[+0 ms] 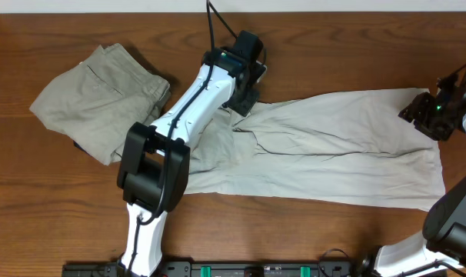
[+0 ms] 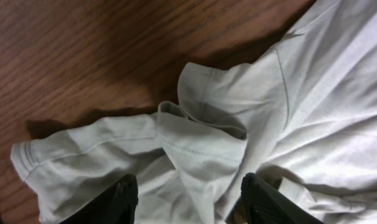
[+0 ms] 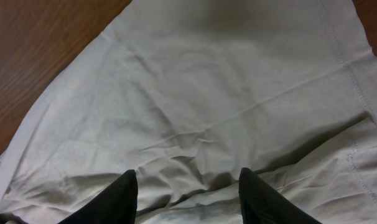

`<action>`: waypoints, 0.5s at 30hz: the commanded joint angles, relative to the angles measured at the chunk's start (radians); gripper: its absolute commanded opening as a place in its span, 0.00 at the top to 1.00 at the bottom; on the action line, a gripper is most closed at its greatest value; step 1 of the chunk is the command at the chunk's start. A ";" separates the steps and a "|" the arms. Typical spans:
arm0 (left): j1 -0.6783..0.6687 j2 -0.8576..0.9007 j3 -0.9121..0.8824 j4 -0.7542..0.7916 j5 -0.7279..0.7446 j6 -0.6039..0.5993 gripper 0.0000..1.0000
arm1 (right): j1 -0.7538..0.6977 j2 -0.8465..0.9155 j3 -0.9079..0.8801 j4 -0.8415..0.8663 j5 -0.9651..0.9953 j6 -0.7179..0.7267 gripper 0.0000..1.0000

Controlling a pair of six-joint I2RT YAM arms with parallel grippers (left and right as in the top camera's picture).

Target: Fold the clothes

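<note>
A dark brown wooden table (image 1: pixel 333 46) with a visible grain fills the overhead view. Across its middle and right lies a large, pale off-white T-shirt (image 1: pixel 333 154) of thin, soft fabric. It is spread out as a long, wrinkled band, and its far right end reaches the right arm. At the table's far left sits a folded pile of darker khaki trousers (image 1: pixel 102 100) in a thicker cloth with stitched seams. The left arm covers the space between the trousers and the shirt, so whether they touch cannot be told.

The white left arm reaches diagonally up the table. Its black left gripper (image 1: pixel 244 96) is over the shirt's upper left part. In the left wrist view its two dark fingers (image 2: pixel 123 199) are spread wide, holding nothing, with a raised, bunched fold of fabric lying between them. A short sleeve (image 2: pixel 27 162) with a stitched hem points left onto bare wood.

The right gripper (image 1: pixel 425 111) is at the shirt's upper right corner. In the right wrist view its fingers (image 3: pixel 123 196) are also spread wide over flat, creased fabric and hold nothing.
</note>
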 commanded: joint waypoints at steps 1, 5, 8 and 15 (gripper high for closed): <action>0.020 0.048 -0.006 0.011 -0.012 0.010 0.41 | -0.001 -0.001 0.020 -0.002 0.002 0.011 0.49; 0.027 0.077 -0.006 0.013 -0.007 0.010 0.36 | -0.001 -0.001 0.020 -0.004 -0.001 0.012 0.50; 0.027 0.094 -0.006 0.018 -0.001 0.010 0.38 | -0.001 -0.001 0.019 -0.004 -0.001 0.016 0.51; 0.026 0.094 -0.006 0.050 -0.001 0.010 0.94 | -0.001 -0.001 0.019 -0.010 -0.001 0.029 0.52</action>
